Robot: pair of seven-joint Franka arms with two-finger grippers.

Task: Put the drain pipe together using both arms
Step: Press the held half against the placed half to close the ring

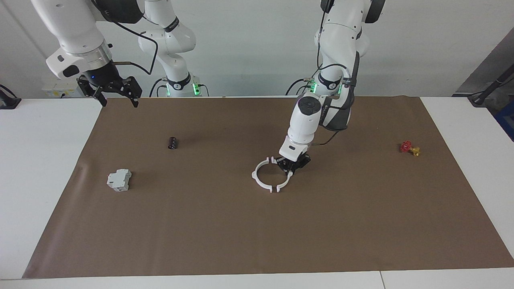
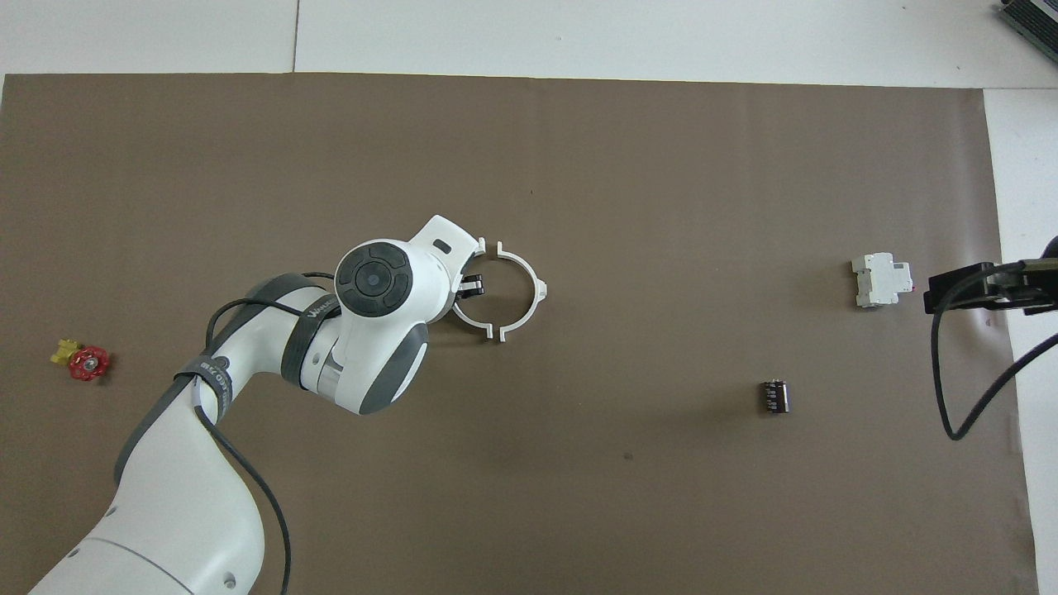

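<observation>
The drain pipe lies as two white half-rings in the middle of the brown mat, facing each other as a nearly closed ring. My left gripper (image 1: 290, 167) (image 2: 471, 287) is down at the mat, shut on the half (image 1: 286, 180) (image 2: 468, 317) toward the left arm's end. The other half (image 1: 257, 176) (image 2: 531, 289) lies loose beside it, with small gaps between the tabs at their ends. My right gripper (image 1: 119, 103) (image 2: 934, 297) hangs open and holds nothing, raised over the mat's edge at the right arm's end, where that arm waits.
A grey blocky device (image 1: 119, 180) (image 2: 882, 280) and a small dark cylinder (image 1: 172, 143) (image 2: 774, 396) lie on the mat toward the right arm's end. A red-and-yellow valve (image 1: 409, 148) (image 2: 81, 360) lies toward the left arm's end. White table (image 1: 44, 168) surrounds the mat.
</observation>
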